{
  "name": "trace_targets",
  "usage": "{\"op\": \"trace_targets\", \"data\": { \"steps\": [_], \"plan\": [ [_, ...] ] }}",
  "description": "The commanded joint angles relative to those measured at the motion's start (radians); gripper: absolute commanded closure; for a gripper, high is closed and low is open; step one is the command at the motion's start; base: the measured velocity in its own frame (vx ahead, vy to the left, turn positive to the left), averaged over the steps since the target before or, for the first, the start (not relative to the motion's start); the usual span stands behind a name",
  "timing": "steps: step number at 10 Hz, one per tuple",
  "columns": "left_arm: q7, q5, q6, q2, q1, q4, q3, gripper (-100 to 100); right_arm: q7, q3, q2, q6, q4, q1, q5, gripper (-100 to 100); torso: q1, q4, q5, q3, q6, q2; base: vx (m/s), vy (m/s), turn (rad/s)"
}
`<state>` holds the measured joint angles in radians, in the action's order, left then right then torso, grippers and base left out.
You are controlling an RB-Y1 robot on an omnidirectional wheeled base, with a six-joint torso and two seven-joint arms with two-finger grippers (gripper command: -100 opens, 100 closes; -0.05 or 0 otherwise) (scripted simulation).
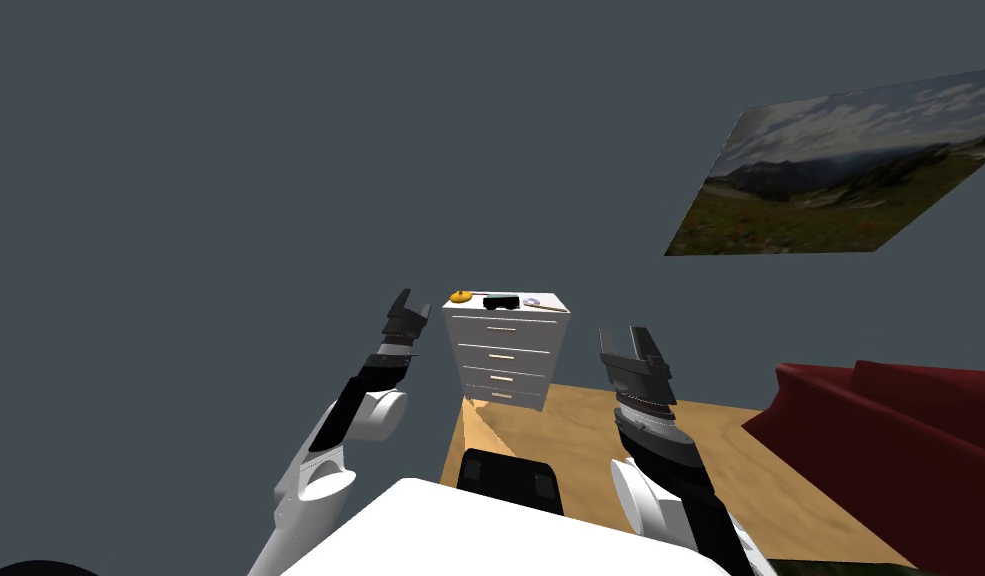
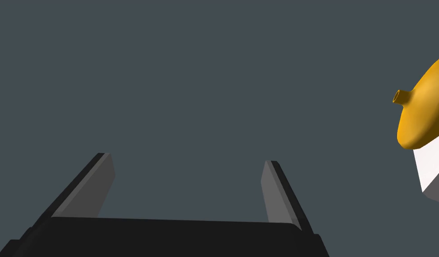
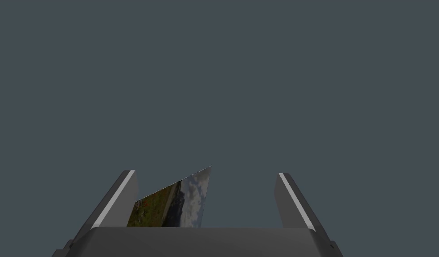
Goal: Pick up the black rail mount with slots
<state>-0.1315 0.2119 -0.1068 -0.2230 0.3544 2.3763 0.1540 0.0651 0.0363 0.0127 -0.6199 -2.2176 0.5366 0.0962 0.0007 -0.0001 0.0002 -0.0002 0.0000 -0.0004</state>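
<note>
Left gripper (image 2: pixel 187 158) jaws apart, empty, facing grey wall (image 2: pixel 191 67); orange vase (image 2: pixel 422 111) on white dresser (image 2: pixel 432 167) corner, well aside.

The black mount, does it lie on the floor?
No, the black mount lies on top of the white dresser, beside an orange vase.

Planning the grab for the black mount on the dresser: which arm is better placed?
Probably left. The left gripper, open, shows nearer the dresser where the mount lies, and its camera catches the vase on the dresser's corner. The right gripper, open too, aims away.
</note>
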Motion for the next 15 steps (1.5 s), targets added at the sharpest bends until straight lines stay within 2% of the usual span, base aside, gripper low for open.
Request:
{"op": "trace_targets", "data": {
  "steps": [1,4,5,6,8,9,10,11,13,14,15],
  "plan": [
    [-0.010,0.006,0.039,-0.009,-0.010,0.005,0.005,-100,0.000,0.000,0.000,0.000,0.000,0.000,0.000,0,0.000,0.000,0.000,0.000,0.000,0.000,0.006,0.007,0.022],
    [-0.050,0.040,0.127,-0.052,-0.053,0.025,0.034,-100,0.000,0.000,0.000,0.000,0.000,0.000,0.000,0,0.000,0.000,0.000,0.000,0.000,0.000,0.009,0.005,0.033],
    [-0.050,0.040,0.156,-0.052,-0.053,0.025,0.034,-100,0.000,0.000,0.000,0.000,0.000,0.000,0.000,0,-0.001,0.000,0.000,0.000,0.000,0.000,0.011,0.000,0.019],
    [-0.071,0.058,0.182,-0.074,-0.075,0.034,0.050,-100,0.000,0.000,0.000,0.000,0.000,0.000,0.000,0,-0.001,0.000,0.000,0.000,0.000,0.000,0.013,-0.004,0.037],
    [-0.071,0.058,0.220,-0.074,-0.075,0.034,0.050,-100,0.000,0.000,0.000,0.000,0.000,0.000,0.000,0,-0.001,0.000,0.000,0.000,0.000,0.000,0.009,-0.003,0.007],
    [-0.092,0.078,0.259,-0.097,-0.096,0.043,0.065,-100,0.000,0.000,0.000,0.000,0.000,0.000,0.000,0,-0.001,0.000,0.000,0.000,0.000,0.000,0.010,-0.006,0.030],
    [-0.092,0.078,0.285,-0.097,-0.096,0.043,0.065,-100,0.000,0.000,0.000,0.000,0.000,0.000,0.000,0,-0.001,0.000,0.000,0.000,0.000,0.000,0.013,-0.009,0.021],
    [-0.113,0.098,0.314,-0.119,-0.118,0.051,0.081,-100,0.000,0.000,0.000,0.000,0.000,0.000,0.000,0,-0.001,0.000,0.000,0.000,0.000,0.000,0.018,-0.012,0.028],
    [-0.113,0.098,0.354,-0.119,-0.118,0.051,0.081,-100,0.000,0.000,0.000,0.000,0.000,0.000,0.000,0,-0.002,0.000,0.000,-0.001,0.000,-0.001,0.014,-0.010,0.006],
    [-0.135,0.120,0.391,-0.142,-0.139,0.058,0.097,-100,0.000,0.000,0.000,0.000,0.000,0.000,0.000,0,-0.001,0.000,0.000,0.000,0.000,0.000,0.017,-0.014,0.023],
    [-0.135,0.120,0.418,-0.142,-0.139,0.058,0.097,-100,0.000,0.000,0.000,0.000,0.000,0.000,0.000,0,-0.002,0.000,0.000,0.000,0.000,-0.001,0.017,-0.016,0.012]
  ]
}}
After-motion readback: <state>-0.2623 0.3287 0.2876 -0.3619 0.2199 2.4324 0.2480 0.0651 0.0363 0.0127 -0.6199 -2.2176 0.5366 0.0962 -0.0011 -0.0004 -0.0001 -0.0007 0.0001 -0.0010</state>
